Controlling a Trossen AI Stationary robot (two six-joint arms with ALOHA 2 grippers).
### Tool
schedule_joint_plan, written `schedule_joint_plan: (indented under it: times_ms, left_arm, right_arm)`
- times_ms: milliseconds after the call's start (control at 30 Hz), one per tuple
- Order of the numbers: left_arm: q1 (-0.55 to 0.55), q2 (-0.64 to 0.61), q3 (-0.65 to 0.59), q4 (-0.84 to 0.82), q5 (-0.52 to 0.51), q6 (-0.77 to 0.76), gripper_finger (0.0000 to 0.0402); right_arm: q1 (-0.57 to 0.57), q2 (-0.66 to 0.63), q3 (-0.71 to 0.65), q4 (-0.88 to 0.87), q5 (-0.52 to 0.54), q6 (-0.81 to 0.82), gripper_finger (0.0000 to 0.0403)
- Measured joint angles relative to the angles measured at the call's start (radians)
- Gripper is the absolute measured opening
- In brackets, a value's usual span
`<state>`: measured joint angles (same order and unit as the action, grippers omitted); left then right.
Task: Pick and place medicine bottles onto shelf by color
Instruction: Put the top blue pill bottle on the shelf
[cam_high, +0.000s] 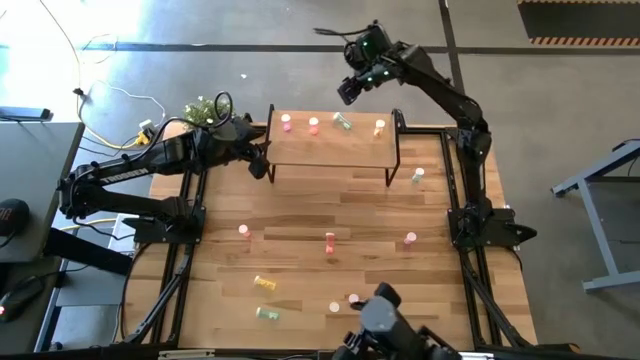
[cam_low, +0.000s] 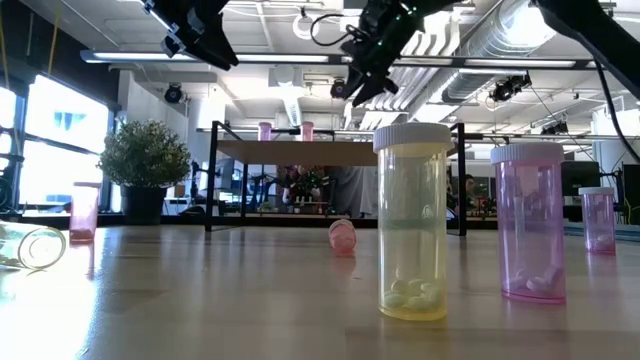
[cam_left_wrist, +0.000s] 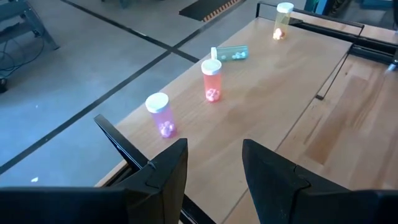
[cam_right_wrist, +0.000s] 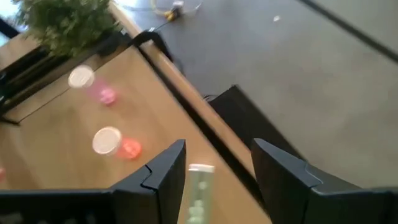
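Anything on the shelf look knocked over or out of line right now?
Yes. On the shelf, the pale green bottle lies on its side, while the pink bottle, the red-orange bottle and the yellow bottle stand upright. The right gripper hovers open above it.

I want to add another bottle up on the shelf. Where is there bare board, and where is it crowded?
The small raised light-wood shelf is bare along its whole near half. Its far edge is crowded: pink bottle, red-orange bottle, toppled pale green bottle, yellow bottle. The right claw hangs over that edge.
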<state>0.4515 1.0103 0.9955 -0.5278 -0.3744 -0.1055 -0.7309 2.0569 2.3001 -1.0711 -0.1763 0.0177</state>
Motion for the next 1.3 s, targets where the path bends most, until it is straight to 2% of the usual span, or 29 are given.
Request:
schedule_joint_plan:
  times_ms: [667,1300]
  left_arm:
    - [0.000,0.000,0.000,-0.007,0.007,-0.013,0.0143]
    - [0.000,0.000,0.000,-0.007,0.017,-0.023,0.0143]
  right_arm:
    - [0.044,0.144,-0.002,-0.086,0.000,-0.001,0.0174]
    - [0.048,0.180,-0.010,-0.090,0.009,-0.026,0.0164]
